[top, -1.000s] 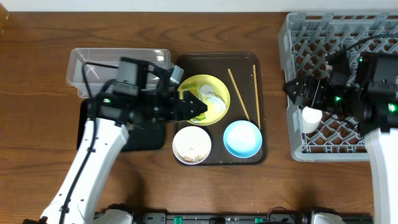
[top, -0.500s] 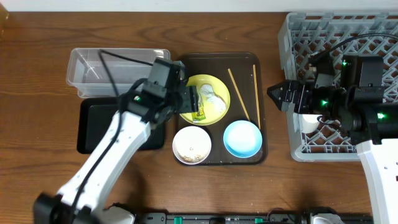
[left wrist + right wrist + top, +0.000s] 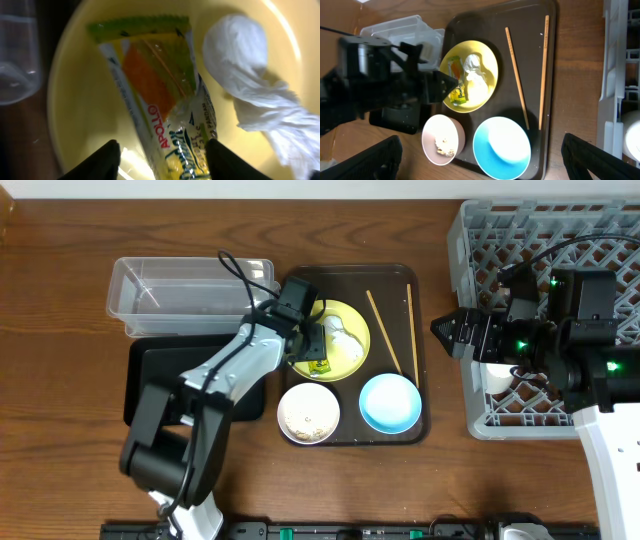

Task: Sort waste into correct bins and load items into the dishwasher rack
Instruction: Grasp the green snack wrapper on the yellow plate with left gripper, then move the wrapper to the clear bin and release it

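The left gripper (image 3: 312,346) is down over the yellow-green plate (image 3: 350,315), which sits in the back left part of the dark brown serving tray (image 3: 395,280) at the middle of the worktop. Its jaws are spread apart, and in the wrist view the two fingers (image 3: 107,160) stand either side of one end of the snack wrapper (image 3: 160,100) without closing on it. The wrapper lies flat on the plate, green edge and orange patch up. The crumpled white scrap (image 3: 245,65) lies just beside it on the same plate, on the side toward the right edge.

On the front part of the serving tray the white bowl (image 3: 308,412) holds a little heap of rice (image 3: 305,420), and the light blue bowl (image 3: 388,402) stands just beside it. The two chopsticks (image 3: 383,330) lie on the right side of the tray, one slanted and the other nearly straight front to back.

Toward the back left sits the clear tub (image 3: 180,290), with the black tray (image 3: 150,370) in front of it, partly under the left arm.

The right gripper (image 3: 440,330) hangs over the bare wood between the serving tray and the dishwasher rack (image 3: 470,270) by the right edge. Its fingers are wide apart and hold nothing. The small white cup (image 3: 495,378) is inside the rack, near its left wall.
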